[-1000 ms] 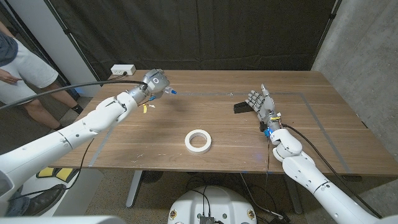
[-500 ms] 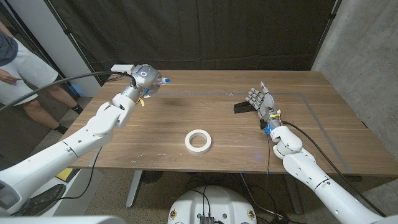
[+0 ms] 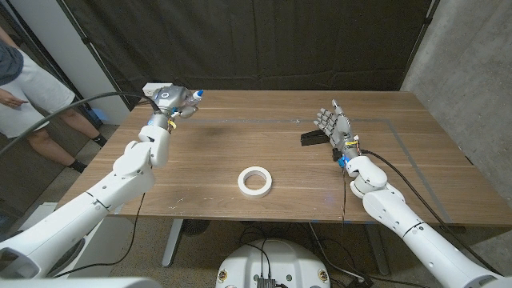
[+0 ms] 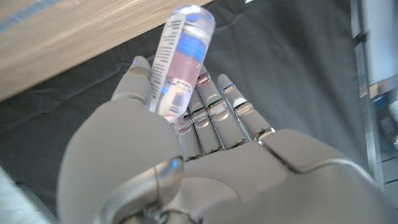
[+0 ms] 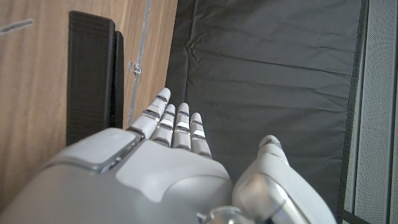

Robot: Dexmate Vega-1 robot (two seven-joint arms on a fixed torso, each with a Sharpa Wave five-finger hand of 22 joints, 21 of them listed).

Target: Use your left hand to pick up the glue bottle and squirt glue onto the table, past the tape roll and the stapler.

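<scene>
My left hand is raised over the table's far left corner and grips the clear glue bottle, whose blue tip points right. In the left wrist view the glue bottle lies between the thumb and the fingers of my left hand. The white tape roll lies flat near the table's middle front. The black stapler sits right of centre, just left of my right hand, which stands with fingers apart and holds nothing. The stapler shows beside the right hand in the right wrist view.
A white power strip sits at the table's far left edge. A person stands at the left beyond the table. Thin tape lines mark a rectangle on the wooden table. A black curtain hangs behind.
My left hand has carried the glue bottle further back and to the left, rising toward the far left corner. The right hand, tape roll and stapler stay put.
</scene>
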